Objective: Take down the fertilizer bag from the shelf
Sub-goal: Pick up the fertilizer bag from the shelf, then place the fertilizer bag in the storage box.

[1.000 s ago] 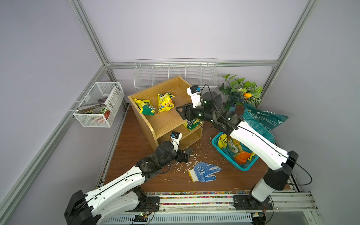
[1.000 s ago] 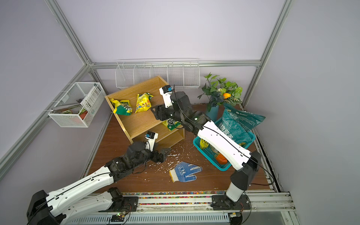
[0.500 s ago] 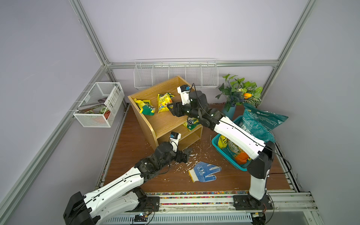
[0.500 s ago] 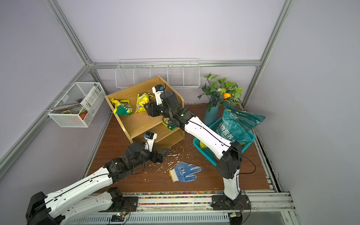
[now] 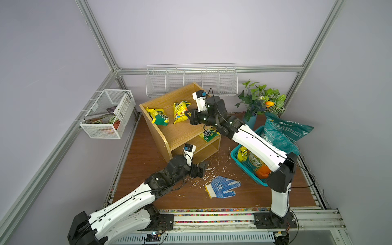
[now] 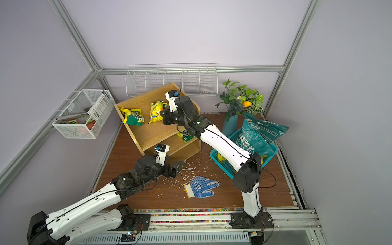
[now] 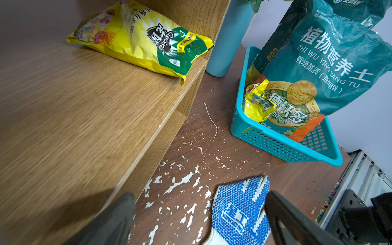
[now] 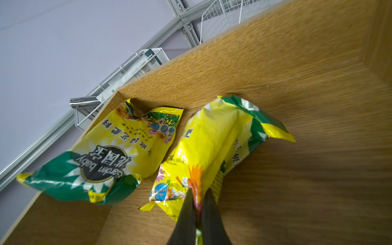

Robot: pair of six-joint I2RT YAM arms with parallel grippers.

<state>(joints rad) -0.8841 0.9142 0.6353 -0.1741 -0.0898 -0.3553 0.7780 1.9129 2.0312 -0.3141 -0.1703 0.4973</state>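
Right wrist view shows the right fingers [image 8: 186, 218] closed narrow on the near corner of the fertilizer bag [image 8: 214, 144], with the yellow foil pinched between them. The grasp looks done, but the bag is not yet lifted: it lies on the top tier of the shelf [image 5: 182, 132], near the back board. In a top view the fingers meet the bag at its four o'clock edge, and a second yellow-green bag [image 5: 158, 117] lies just beside it at nine o'clock, apart from the fingers. What is left, I judge, is to lift the bag and bring it over to the teal basket. The left fingers [image 7: 284, 214] stand wide and empty, low at six o'clock of the shelf.
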